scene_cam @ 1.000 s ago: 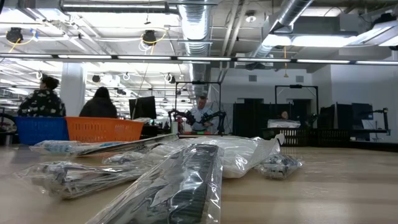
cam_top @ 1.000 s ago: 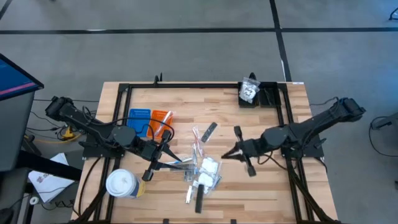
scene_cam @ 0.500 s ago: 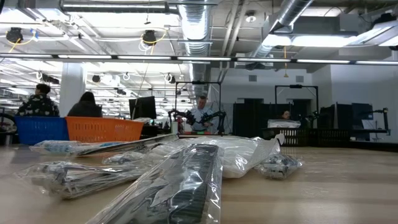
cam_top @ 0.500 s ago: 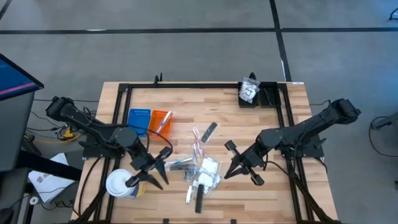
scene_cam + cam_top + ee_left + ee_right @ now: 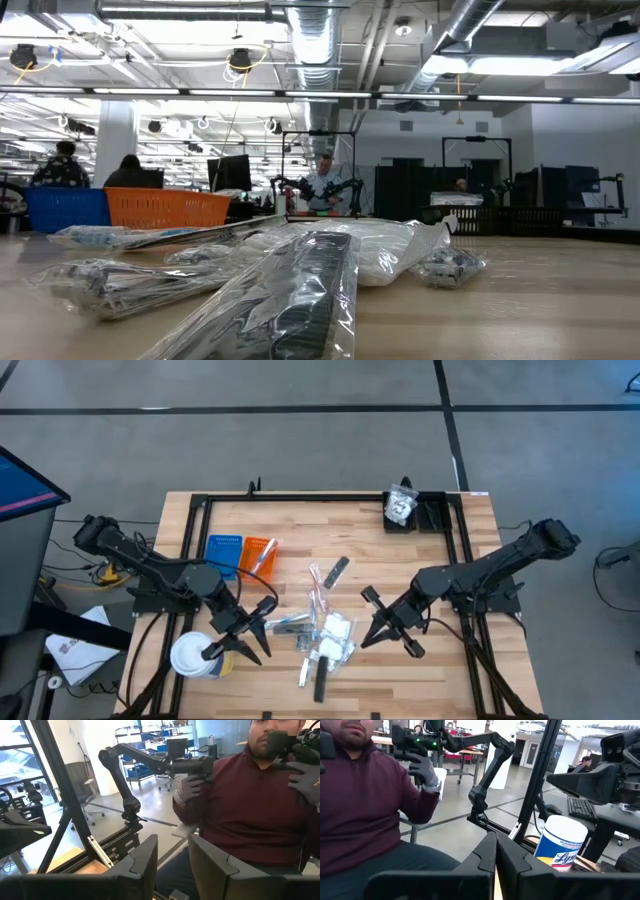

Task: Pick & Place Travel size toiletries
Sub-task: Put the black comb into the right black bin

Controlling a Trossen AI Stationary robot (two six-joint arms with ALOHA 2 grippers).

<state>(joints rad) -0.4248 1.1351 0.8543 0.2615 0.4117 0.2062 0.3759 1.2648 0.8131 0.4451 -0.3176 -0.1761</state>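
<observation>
A: Wooden counter (image 5: 440,680), pile of crinkly clear toiletry packets (image 5: 322,637) between both grippers. Left gripper (image 5: 243,645) fingers apart, empty; right gripper (image 5: 372,632) pressed together.

B: Open right gripper first, descend on nearest packet edge.

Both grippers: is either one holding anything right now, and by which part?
Nothing is held. The left gripper has its jaws parted with nothing between them; the right gripper has its jaws shut on nothing.
</observation>
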